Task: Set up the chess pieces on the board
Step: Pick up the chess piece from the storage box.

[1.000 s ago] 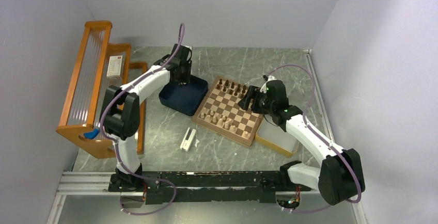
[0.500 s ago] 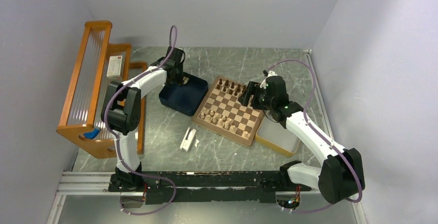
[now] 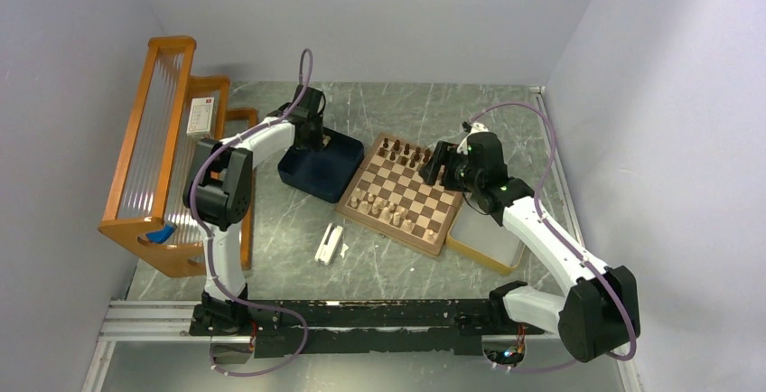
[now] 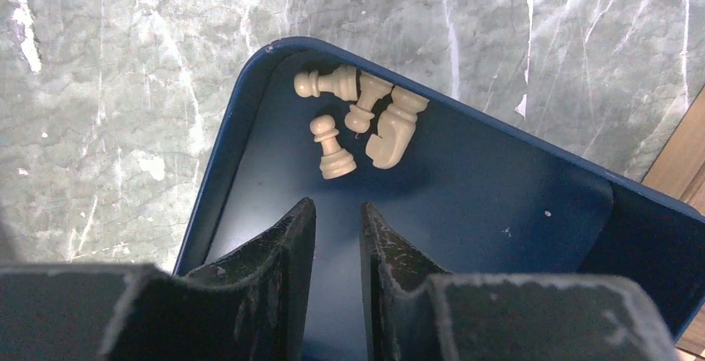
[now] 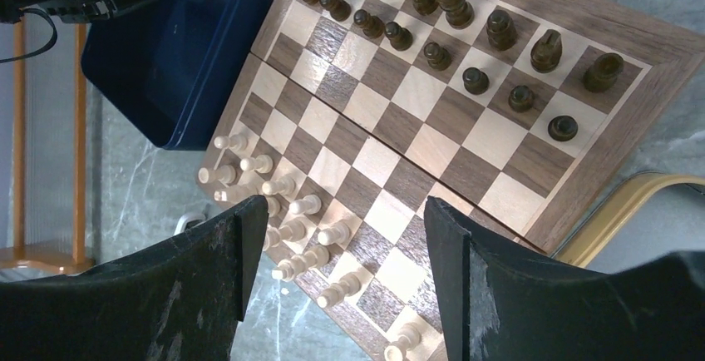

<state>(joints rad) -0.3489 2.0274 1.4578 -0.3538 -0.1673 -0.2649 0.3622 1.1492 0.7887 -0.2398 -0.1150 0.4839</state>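
The board (image 3: 408, 190) lies at mid-table, with dark chess pieces (image 3: 406, 151) along its far rows and pale chess pieces (image 3: 384, 210) along its near rows. In the right wrist view, the dark pieces (image 5: 465, 45) stand upright and the pale ones (image 5: 291, 211) crowd the board's (image 5: 657, 53) left edge. Several pale pieces (image 4: 332, 146) lie or stand in a corner of the dark blue tray (image 4: 499, 203). My left gripper (image 4: 337, 203) hovers over that tray just short of them, its jaws narrowly apart and empty. My right gripper (image 5: 345, 203) hangs wide open above the board, holding nothing.
The blue tray (image 3: 316, 175) touches the board's left side. A pale yellow-rimmed tray (image 3: 488, 243) sits at the board's right corner. An orange wooden rack (image 3: 154, 139) fills the left side. A small white object (image 3: 329, 244) lies on the marble in front of the board.
My left gripper has come down and slightly left over the blue tray and its jaws have narrowed. The right gripper has shifted only slightly above the board.
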